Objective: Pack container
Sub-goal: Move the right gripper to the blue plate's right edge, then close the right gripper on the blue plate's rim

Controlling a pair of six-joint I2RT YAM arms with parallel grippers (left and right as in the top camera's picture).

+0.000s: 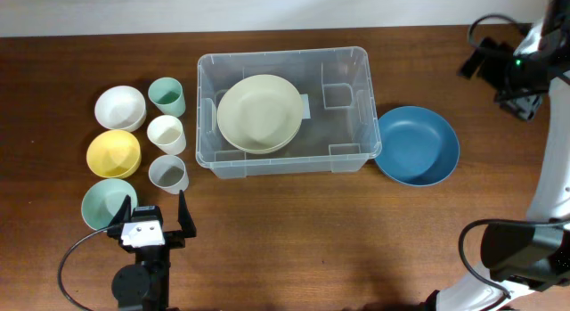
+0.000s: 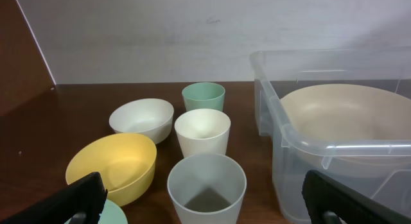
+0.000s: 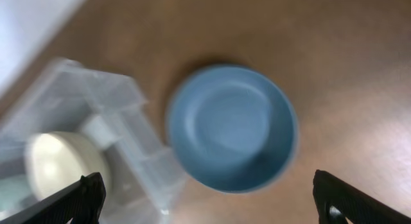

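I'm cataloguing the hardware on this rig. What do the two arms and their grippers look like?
The left gripper has black fingers on a white block, atop a black arm with a black cable looping beside it. The right gripper is black with a small green light; its arm has white links, a black joint and a second cable, also black.

Blue bowl (image 3: 231, 128) & container (image 3: 96, 89) blurry in rt wrist view, container partly off-frame
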